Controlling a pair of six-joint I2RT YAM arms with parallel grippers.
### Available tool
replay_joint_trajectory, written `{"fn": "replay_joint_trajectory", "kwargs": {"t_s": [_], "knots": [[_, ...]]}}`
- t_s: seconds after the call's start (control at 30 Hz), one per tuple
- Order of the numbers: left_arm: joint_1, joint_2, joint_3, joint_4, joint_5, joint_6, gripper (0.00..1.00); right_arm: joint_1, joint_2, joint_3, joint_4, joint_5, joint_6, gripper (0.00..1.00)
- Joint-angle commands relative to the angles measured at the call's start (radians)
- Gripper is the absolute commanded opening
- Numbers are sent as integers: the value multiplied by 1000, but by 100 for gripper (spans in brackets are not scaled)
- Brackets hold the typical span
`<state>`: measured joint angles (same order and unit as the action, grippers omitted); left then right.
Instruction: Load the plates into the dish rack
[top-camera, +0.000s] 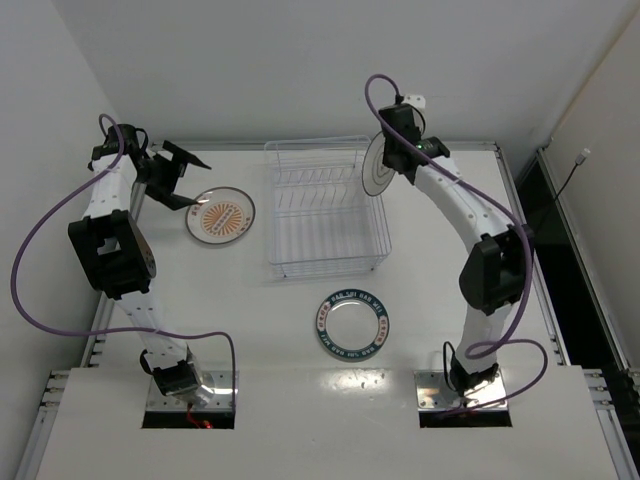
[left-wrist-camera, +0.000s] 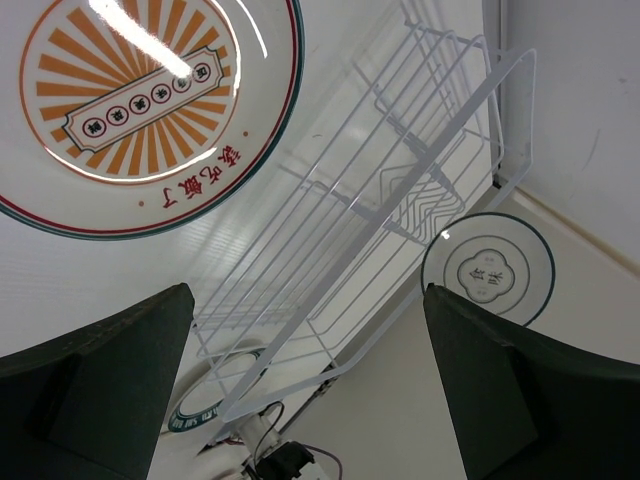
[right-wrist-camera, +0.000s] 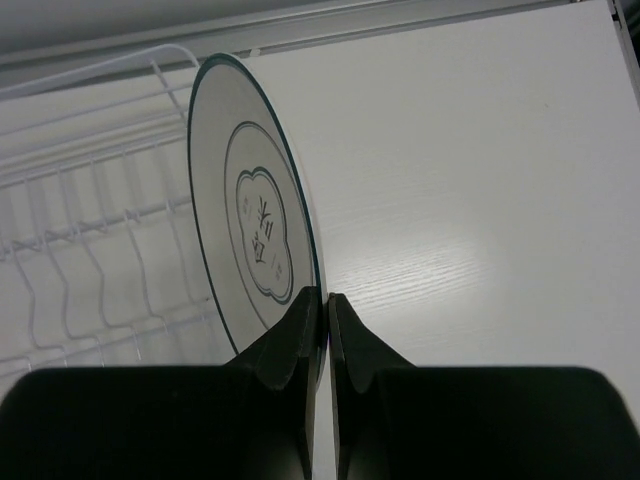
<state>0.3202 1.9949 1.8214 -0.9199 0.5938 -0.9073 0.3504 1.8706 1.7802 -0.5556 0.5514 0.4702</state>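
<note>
The white wire dish rack (top-camera: 325, 208) stands mid-table and holds no plates. My right gripper (top-camera: 398, 152) is shut on the rim of the white plate with a thin dark ring (top-camera: 378, 166), holding it upright above the rack's far right corner; the plate (right-wrist-camera: 250, 230) shows its face at a slant above my pinched fingers (right-wrist-camera: 300, 330). The orange sunburst plate (top-camera: 220, 215) lies flat left of the rack. My left gripper (top-camera: 172, 178) is open just left of and above it, and the plate (left-wrist-camera: 140, 100) shows beyond my fingers. The plate with the dark blue-green rim (top-camera: 352, 324) lies flat in front of the rack.
The table's raised back edge (top-camera: 330, 146) runs just behind the rack. A wall (top-camera: 300, 60) stands behind it. Cables loop from both arms. The arm bases (top-camera: 185, 385) sit at the near edge.
</note>
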Motion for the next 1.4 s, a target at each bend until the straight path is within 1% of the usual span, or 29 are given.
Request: {"fn": "replay_joint_trajectory", "kwargs": {"t_s": [0.0,0.3,0.33,0.4,0.43,0.5,0.53,0.6,0.67,0.73,0.77,0.8,0.83,0.87,0.93,0.97,1.03,1.07,1.1,1.13,1.17,1.23,1.27,1.3,1.33,1.37], "knots": [[2,-39,-1,3,26,-13,100,19,10,22,112,56,-56,0],[2,-48,-1,3,26,-13,100,76,110,53,111,79,-165,0],[2,-48,-1,3,26,-13,100,76,119,68,102,70,-176,6],[2,-48,-1,3,26,-13,100,76,130,82,86,56,-176,12],[2,-48,-1,3,26,-13,100,76,130,97,71,47,-176,20],[2,-48,-1,3,26,-13,100,76,130,139,25,30,-163,30],[2,-48,-1,3,26,-13,100,76,116,153,5,18,-150,40],[2,-57,-1,3,26,-13,100,76,75,163,-29,5,-137,45],[2,-58,-1,3,17,-13,100,76,24,151,-64,5,-123,47],[2,-58,-10,3,17,-13,100,65,-88,93,-76,-4,-108,47],[2,-58,-10,3,17,-13,100,65,-135,58,-66,-4,-98,47],[2,-58,-10,3,17,-13,100,56,-186,-20,-55,-4,-97,51],[2,-58,-10,3,8,-13,100,45,-283,-63,-31,-16,-84,53],[2,-58,-10,3,8,-13,100,45,-330,-149,-18,-37,-71,55],[2,-45,1,3,8,-13,100,32,-404,-223,-18,-48,-59,56],[2,-45,1,3,8,-13,100,21,-454,-290,-18,-48,-41,58],[2,-36,1,-7,8,-13,100,9,-484,-353,-18,-90,-15,58],[2,-36,1,-7,8,-13,100,-13,-505,-410,-18,-126,22,48],[2,-36,1,-7,8,-13,100,-24,-521,-442,9,-151,36,31],[2,-36,1,-7,8,-13,100,-33,-537,-477,54,-172,50,18],[2,-27,1,-16,-2,-13,100,-54,-554,-548,171,-212,83,13],[2,-27,1,-16,-2,-13,100,-86,-532,-570,273,-270,113,12],[2,-27,1,-16,-2,-13,100,-117,-492,-530,310,-350,122,17],[2,-27,1,-16,-2,-13,100,-129,-440,-487,310,-396,122,34],[2,-27,1,-16,-2,-13,100,-129,-385,-437,310,-441,111,42],[2,-27,1,-16,-2,-13,100,-139,-281,-344,310,-512,90,49]]}}
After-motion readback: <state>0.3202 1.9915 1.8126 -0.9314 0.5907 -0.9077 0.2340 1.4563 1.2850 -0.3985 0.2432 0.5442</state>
